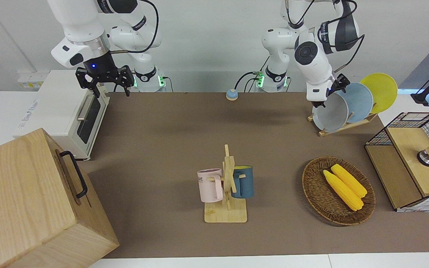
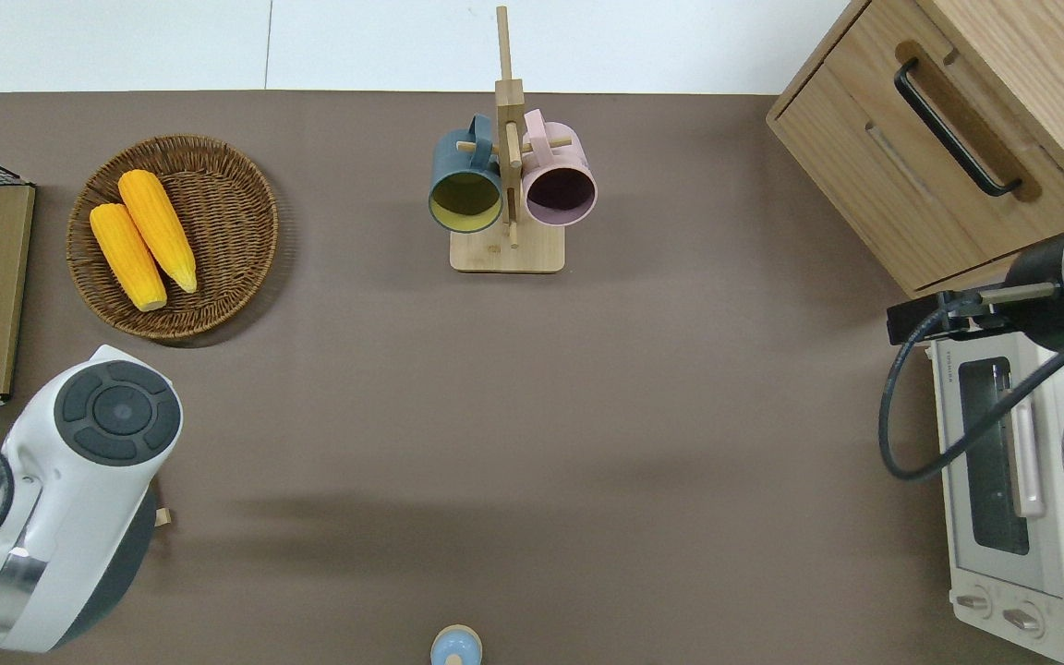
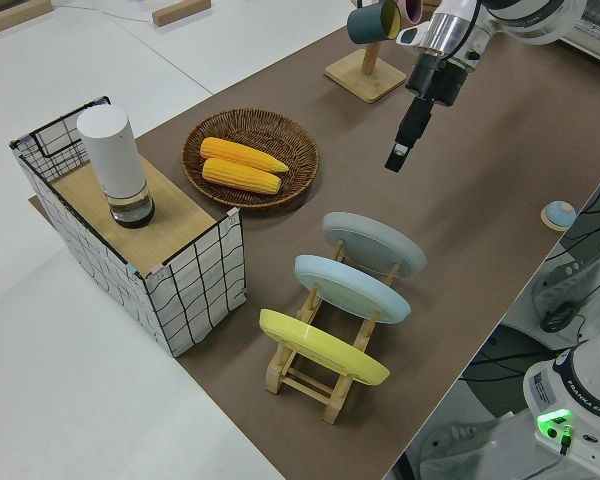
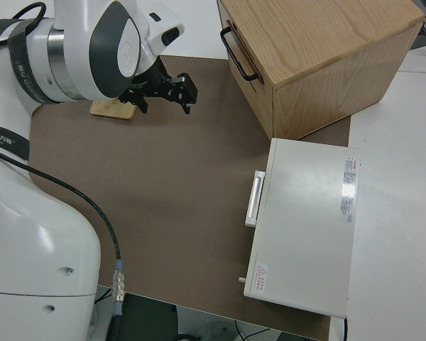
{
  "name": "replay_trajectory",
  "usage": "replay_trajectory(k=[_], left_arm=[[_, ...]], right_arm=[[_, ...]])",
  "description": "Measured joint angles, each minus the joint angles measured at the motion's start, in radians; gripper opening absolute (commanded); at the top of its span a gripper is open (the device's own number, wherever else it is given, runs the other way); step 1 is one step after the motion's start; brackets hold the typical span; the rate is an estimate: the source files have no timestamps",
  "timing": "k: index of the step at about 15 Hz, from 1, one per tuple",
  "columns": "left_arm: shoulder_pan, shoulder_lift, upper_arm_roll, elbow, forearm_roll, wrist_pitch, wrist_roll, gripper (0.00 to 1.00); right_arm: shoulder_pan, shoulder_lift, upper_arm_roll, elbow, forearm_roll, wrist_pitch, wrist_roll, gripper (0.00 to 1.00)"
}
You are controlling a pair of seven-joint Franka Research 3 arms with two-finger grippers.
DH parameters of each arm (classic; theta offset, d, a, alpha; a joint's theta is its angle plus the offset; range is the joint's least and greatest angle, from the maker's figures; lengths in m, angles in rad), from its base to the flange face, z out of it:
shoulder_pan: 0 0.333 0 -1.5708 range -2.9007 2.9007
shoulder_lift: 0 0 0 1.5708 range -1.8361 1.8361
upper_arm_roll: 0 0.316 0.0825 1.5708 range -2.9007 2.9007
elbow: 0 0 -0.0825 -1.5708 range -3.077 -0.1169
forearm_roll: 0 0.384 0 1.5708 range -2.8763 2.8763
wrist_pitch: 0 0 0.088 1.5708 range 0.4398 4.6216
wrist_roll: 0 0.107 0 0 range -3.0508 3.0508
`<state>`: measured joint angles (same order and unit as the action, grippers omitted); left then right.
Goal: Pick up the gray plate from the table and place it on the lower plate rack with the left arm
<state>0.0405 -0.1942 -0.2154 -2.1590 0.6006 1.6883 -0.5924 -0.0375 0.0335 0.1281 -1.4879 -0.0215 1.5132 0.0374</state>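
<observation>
The gray plate (image 3: 374, 243) is standing in the lower plate rack (image 3: 320, 372), in the slot beside the light blue plate (image 3: 352, 287), at the bench (image 1: 169, 149) edge toward the left arm's end. The left gripper (image 3: 401, 157) is hanging just clear of it, holding nothing; its jaws are wide open. The middle of the bench is lying open. The right arm is parked, jaws (image 1: 105, 80) wide.

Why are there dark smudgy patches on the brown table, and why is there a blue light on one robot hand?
Overhead view: the soft dark patches on the table are blurry shadows cast by the arms, not stains. Front view: the same soft shadows show, and the blue dot is a small lamp on the right gripper. Left side view: the wicker basket throws only a faint shadow.
</observation>
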Motion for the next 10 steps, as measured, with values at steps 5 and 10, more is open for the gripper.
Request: replay_trajectory(k=[5, 10], left_arm=[[-0.011, 0.043, -0.019, 0.139, -0.188, 0.005, 0.043, 1.00], [-0.014, 0.079, -0.053, 0.247, -0.446, 0.005, 0.046, 1.00]], right_arm=[[0.000, 0.000, 0.000, 0.000, 0.000, 0.000, 0.000, 0.983], [0.000, 0.000, 0.000, 0.000, 0.000, 0.000, 0.000, 0.983]])
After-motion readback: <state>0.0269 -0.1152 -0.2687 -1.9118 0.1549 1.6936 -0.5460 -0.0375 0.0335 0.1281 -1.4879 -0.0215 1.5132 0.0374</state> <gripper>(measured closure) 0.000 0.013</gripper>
